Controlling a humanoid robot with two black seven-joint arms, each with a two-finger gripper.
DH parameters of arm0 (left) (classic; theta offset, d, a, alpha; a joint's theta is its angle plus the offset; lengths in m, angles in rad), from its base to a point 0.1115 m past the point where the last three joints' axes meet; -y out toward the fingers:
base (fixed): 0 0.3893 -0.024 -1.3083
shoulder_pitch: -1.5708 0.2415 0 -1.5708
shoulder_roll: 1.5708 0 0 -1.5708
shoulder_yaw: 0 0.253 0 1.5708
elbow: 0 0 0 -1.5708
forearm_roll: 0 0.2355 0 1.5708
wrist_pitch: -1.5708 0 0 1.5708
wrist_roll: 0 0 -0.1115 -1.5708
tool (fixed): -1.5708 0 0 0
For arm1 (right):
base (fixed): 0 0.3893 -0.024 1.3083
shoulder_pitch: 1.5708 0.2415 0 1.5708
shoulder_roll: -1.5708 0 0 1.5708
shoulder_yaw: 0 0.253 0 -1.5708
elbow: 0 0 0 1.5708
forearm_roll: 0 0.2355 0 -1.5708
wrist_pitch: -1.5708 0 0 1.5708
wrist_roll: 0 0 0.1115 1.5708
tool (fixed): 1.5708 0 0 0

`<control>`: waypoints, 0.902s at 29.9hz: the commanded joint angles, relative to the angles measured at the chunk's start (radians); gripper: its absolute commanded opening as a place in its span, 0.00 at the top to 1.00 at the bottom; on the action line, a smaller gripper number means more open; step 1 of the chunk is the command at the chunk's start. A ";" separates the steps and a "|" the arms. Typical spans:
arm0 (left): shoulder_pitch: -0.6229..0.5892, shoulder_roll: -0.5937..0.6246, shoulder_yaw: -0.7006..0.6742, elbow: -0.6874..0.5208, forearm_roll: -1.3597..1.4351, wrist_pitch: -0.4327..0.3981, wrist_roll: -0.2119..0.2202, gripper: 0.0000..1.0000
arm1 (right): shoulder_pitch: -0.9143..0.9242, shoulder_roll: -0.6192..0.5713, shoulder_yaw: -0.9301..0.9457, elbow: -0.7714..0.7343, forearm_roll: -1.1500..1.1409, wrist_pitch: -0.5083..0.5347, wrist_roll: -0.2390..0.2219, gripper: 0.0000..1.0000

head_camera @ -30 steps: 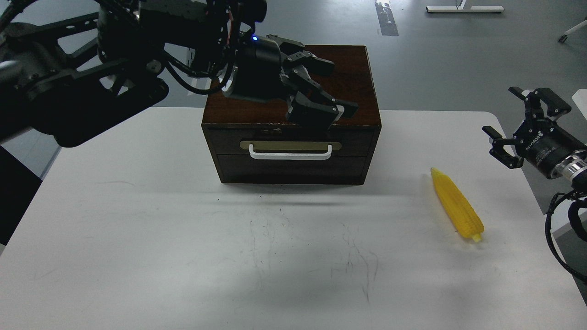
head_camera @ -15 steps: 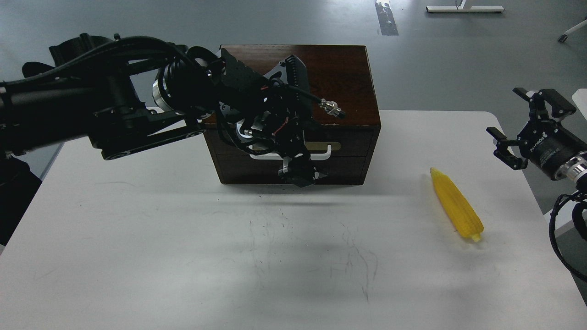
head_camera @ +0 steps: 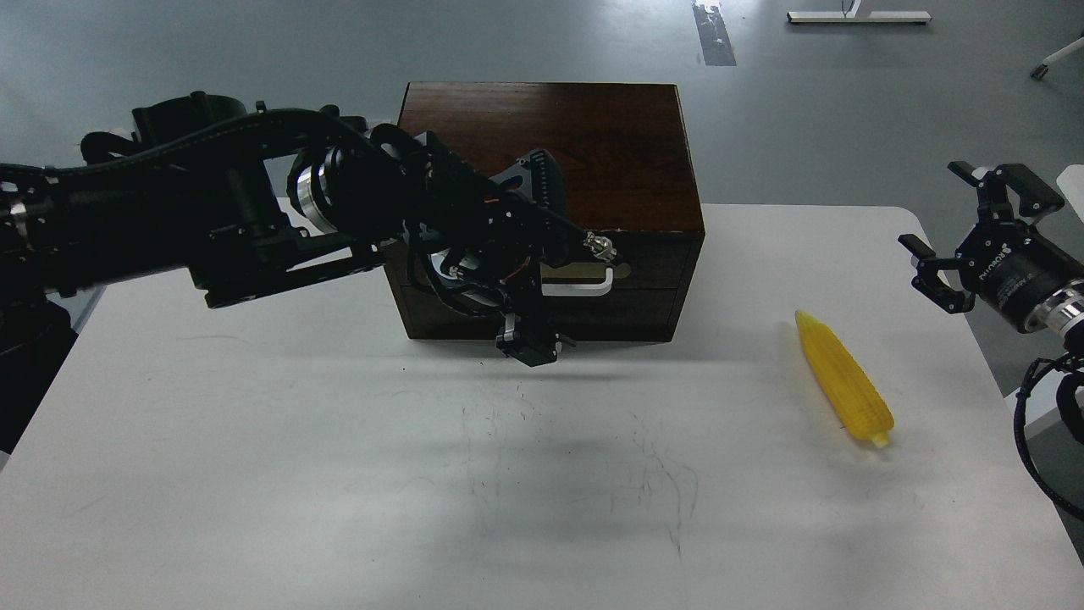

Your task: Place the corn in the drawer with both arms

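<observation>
Your left gripper is hanging in front of the drawer, just below its white handle, too dark and end-on to tell how its fingers are set, while your right gripper is waiting spread, well right of the drawer. The corn is lying on the table, right of the drawer and nearer you. It is looking light, stiff and ridged, so you are probably best pinching across its thick middle, not the tapering tip.

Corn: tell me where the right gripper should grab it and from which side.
Probably the corn's thick middle, coming from above, fingers closing across its width. It lies flat on the table, tip pointing away, nothing beside it. The right gripper is open and nearest.
</observation>
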 commanded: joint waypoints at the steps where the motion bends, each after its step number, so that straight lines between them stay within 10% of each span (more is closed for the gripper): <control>1: 0.002 -0.009 0.004 0.017 0.000 0.000 0.000 0.02 | 0.000 -0.001 0.000 0.000 0.000 0.000 0.000 0.00; 27: 0.047 -0.009 0.005 0.031 0.003 0.000 0.000 0.02 | -0.001 -0.003 0.000 0.000 -0.001 0.000 0.000 0.00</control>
